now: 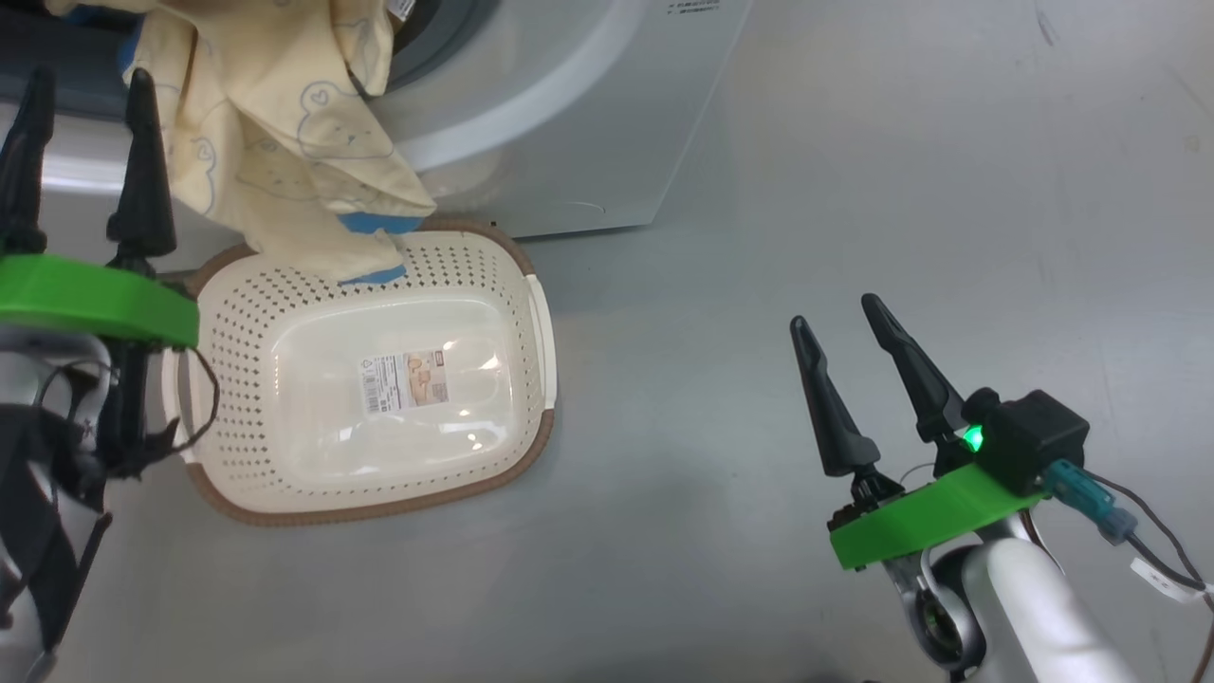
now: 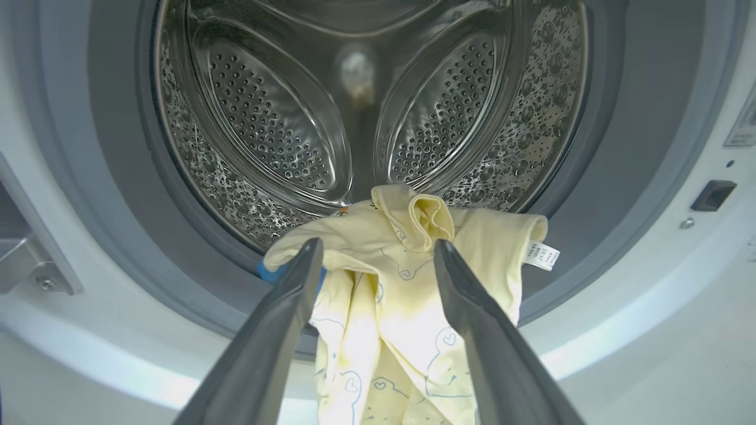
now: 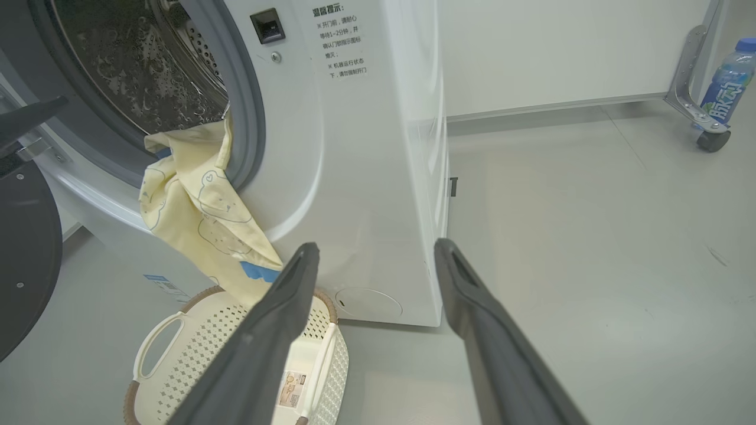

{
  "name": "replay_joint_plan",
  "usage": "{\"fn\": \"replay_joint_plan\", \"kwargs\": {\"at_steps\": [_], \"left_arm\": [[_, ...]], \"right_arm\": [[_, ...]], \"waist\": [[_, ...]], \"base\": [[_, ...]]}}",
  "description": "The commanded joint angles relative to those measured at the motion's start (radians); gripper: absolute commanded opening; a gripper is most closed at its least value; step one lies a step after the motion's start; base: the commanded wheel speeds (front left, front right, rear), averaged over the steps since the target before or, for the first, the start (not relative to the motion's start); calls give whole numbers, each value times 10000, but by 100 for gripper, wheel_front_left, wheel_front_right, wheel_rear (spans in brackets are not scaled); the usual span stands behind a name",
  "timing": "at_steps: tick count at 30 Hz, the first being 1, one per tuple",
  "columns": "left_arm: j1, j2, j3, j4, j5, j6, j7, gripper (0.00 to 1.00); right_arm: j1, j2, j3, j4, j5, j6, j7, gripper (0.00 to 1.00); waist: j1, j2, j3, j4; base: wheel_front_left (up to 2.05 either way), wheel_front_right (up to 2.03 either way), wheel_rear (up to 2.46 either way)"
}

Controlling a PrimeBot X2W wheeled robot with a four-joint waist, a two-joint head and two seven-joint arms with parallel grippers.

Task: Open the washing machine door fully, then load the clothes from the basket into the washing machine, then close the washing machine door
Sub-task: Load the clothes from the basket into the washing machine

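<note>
One of the clothes, a pale yellow garment (image 1: 285,142) with bear outlines and blue trim, hangs over the lip of the washing machine (image 3: 366,177) opening. Its top lies just inside the steel drum (image 2: 266,118) and its lower end reaches the basket (image 1: 531,313). The basket sits on the floor before the machine, its label showing inside. My left gripper (image 1: 90,81) is open in front of the opening, fingers apart on either side of the hanging garment (image 2: 384,307), gripping nothing. My right gripper (image 1: 833,313) is open over bare floor to the right. The washing machine door (image 3: 23,254) stands swung open at the left.
Grey floor (image 1: 854,142) stretches to the right of the machine. A water bottle (image 3: 723,82) stands on a wheeled metal frame (image 3: 711,139) by the far wall. The machine's front panel (image 1: 616,142) is close behind the basket.
</note>
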Motion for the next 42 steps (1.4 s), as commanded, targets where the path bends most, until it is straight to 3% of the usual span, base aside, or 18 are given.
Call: {"fn": "replay_joint_plan", "kwargs": {"at_steps": [1,10,19,29,42], "left_arm": [[217,622,540,-580,-59,148,-103,100],[2542,1081,1070,-2526,-162,1099,-121,100],[4770,1310,2125,-3664,216,1602,-142,100],[6190,1132,3056,-4204,392,1680,-144,100],[6861,662,3406,-4265,614,1447,-144,100]], "right_arm": [[38,-58,199,-256,-35,0,-95,100],[47,-58,191,-230,-36,0,-95,100],[98,-58,176,-184,-81,0,-95,100],[212,-58,205,-166,-135,0,-95,100],[203,-58,222,-163,-186,0,-95,100]], "waist": [[0,-1,-26,-18],[0,-1,-104,-24],[0,-1,-296,35],[0,-1,-410,105],[0,-1,-425,115]], "base": [[0,0,0],[0,0,0],[0,0,0],[0,0,0],[0,0,0]]}}
